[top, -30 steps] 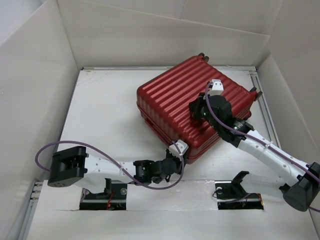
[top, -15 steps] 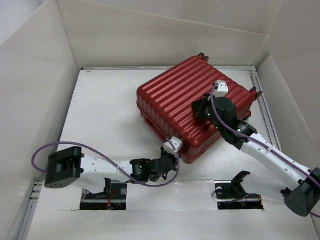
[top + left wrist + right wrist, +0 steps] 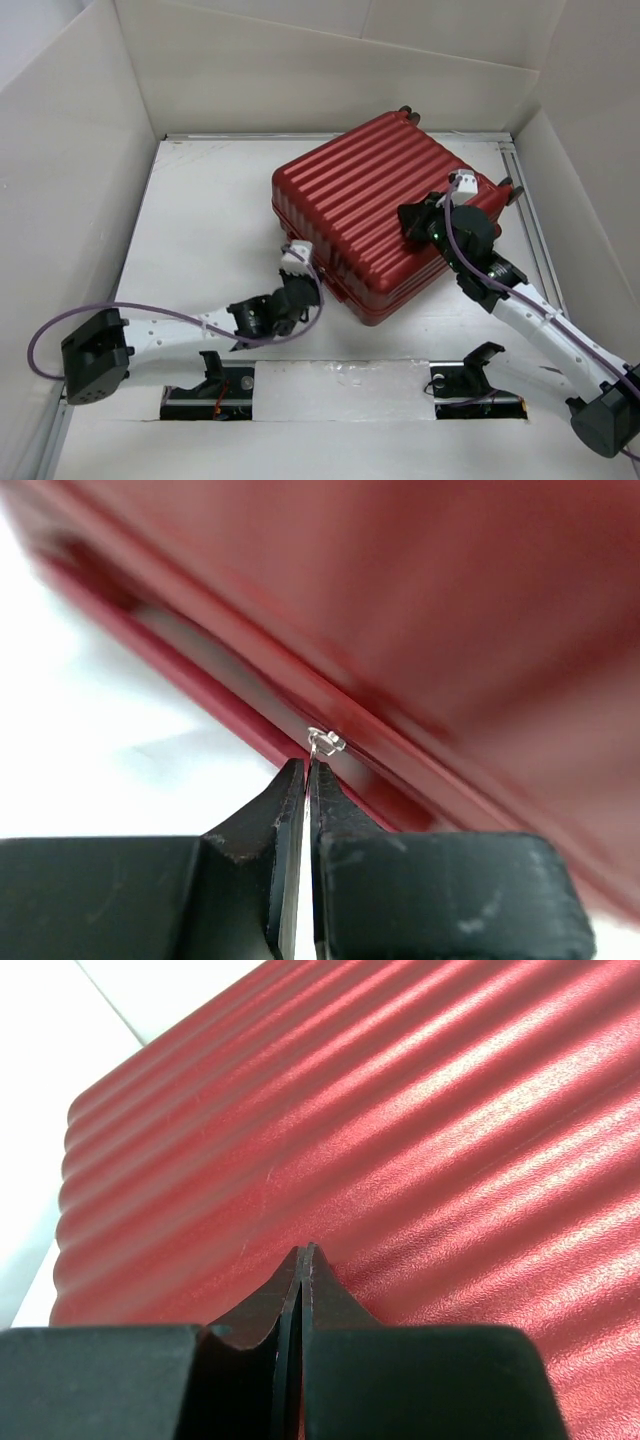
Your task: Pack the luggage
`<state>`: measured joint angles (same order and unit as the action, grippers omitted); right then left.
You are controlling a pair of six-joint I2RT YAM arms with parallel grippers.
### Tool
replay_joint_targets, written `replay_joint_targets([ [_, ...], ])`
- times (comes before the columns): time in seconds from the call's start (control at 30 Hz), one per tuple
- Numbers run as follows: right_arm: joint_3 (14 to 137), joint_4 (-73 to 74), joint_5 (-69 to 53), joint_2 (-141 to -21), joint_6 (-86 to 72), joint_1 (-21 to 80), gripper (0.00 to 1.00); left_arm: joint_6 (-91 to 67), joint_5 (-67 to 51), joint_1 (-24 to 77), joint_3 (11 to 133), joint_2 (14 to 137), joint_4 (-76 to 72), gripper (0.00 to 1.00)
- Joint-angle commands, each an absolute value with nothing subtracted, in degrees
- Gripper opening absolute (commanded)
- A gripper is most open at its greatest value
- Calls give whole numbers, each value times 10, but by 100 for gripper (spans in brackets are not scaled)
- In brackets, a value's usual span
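Though invisible overhead, silver zipper pull (image 3: 325, 742)

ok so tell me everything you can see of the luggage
The luggage is a dark-red hard shell, ribbed, lying flat and closed, turned diagonally on the white table. Small dark wheels show at its far end. The left tool pinches its silver zipper pull at the near seam; the shut right tool rests on top.

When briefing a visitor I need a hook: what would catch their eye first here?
The closed dark-red luggage dominates, lying flat toward the far right of the table. The left gripper is pinched shut on a tiny silver zipper pull at the near side seam, while the right gripper, shut, seems to rest its tips on the ribbed top.
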<state>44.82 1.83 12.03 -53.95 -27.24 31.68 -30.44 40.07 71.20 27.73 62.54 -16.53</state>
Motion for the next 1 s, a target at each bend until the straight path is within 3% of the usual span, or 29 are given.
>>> replay_joint_targets([
  [0.0,404,154,121,-543,-257,297,1,-309,433,581,259,572,-149,0],
  [0.13,394,154,114,-532,-262,287,1,-309,320,434,237,538,-192,0],
  [0.37,394,160,101,-526,-267,275,1,-386,125,178,269,622,-287,0],
  [0.43,394,160,101,-526,-267,275,0,-416,97,139,283,665,-322,0],
  [0.57,402,172,83,-503,-260,275,3,-435,74,163,308,671,-343,0],
  [0.6,416,179,90,-492,-266,275,8,-435,85,163,308,663,-343,0],
  [0.63,424,185,98,-479,-272,275,23,-446,85,163,308,657,-343,0],
  [0.67,431,198,116,-450,-286,275,30,-457,85,143,314,657,-343,1],
  [0.7,438,206,154,-435,-294,275,40,-471,49,129,321,670,-354,9],
  [0.73,455,216,173,-423,-303,265,61,-483,27,117,349,683,-354,18],
  [0.77,465,224,190,-406,-311,254,68,-502,10,107,366,698,-354,38],
  [0.83,500,244,224,-406,-324,206,79,-509,-6,107,403,739,-354,57],
  [0.9,526,257,239,-419,-330,165,92,-514,-29,97,466,785,-333,71],
  [0.93,535,258,258,-428,-337,123,100,-514,-46,91,484,801,-333,73],
  [0.97,547,258,264,-438,-337,100,100,-514,-61,85,516,815,-333,74],
])
